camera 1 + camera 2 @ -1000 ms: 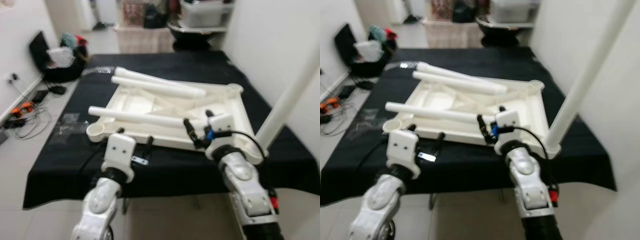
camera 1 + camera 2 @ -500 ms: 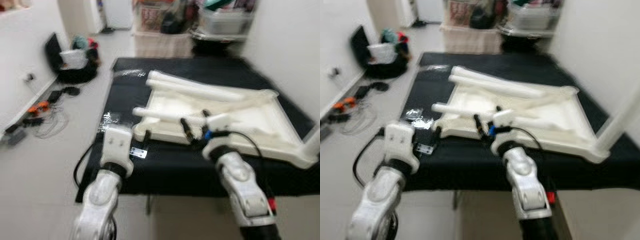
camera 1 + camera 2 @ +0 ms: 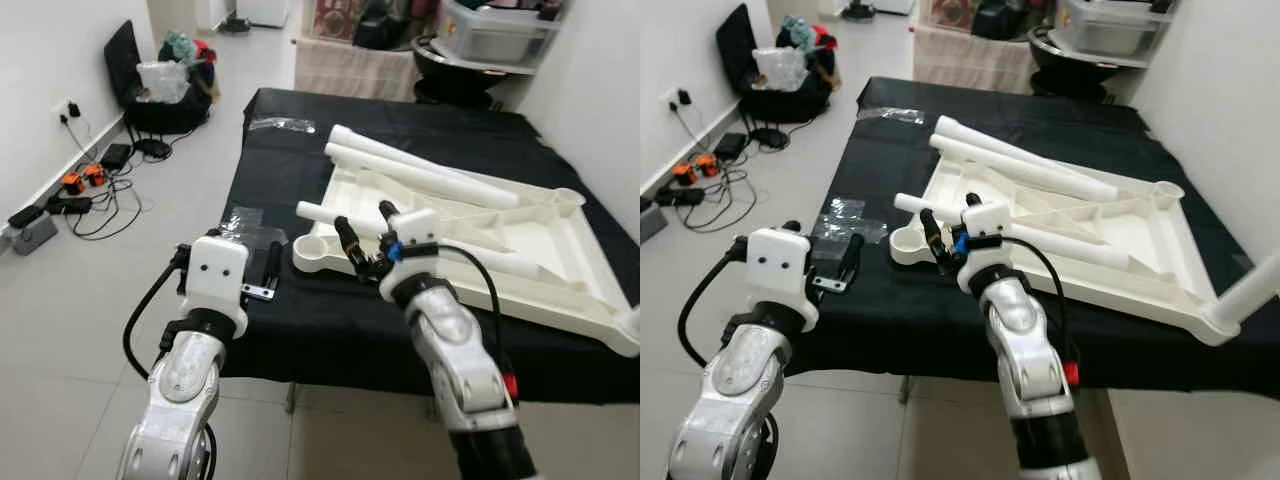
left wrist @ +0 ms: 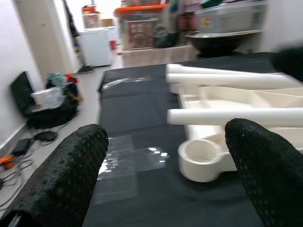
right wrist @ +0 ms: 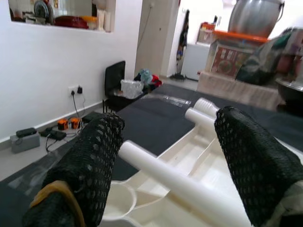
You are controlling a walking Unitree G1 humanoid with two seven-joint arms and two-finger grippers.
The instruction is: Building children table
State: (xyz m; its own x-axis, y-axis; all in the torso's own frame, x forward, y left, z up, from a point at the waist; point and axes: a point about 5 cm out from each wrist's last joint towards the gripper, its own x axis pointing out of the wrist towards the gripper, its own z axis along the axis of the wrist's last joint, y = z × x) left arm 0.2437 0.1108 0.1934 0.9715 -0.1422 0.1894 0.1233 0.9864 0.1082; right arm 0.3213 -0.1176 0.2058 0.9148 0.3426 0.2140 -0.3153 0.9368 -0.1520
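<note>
Right wrist view shows the right gripper with its two black fingers spread apart and a loose white plastic table leg lying between them, not yet clamped. From the head views, that gripper hangs over the near left corner of the upturned white plastic tabletop. The left gripper is also released, grasping nothing, and hovers just left of the tabletop's corner leg socket.

Since a second ago the whole scene has slid rightward and sharpened, so the robot has stepped left along the black-covered table; the parts themselves seem unmoved. I judge this puts the right gripper in place to pick up a leg.

The tabletop lies underside up, ribbed, with round corner sockets; three loose tubular legs rest across it.
</note>
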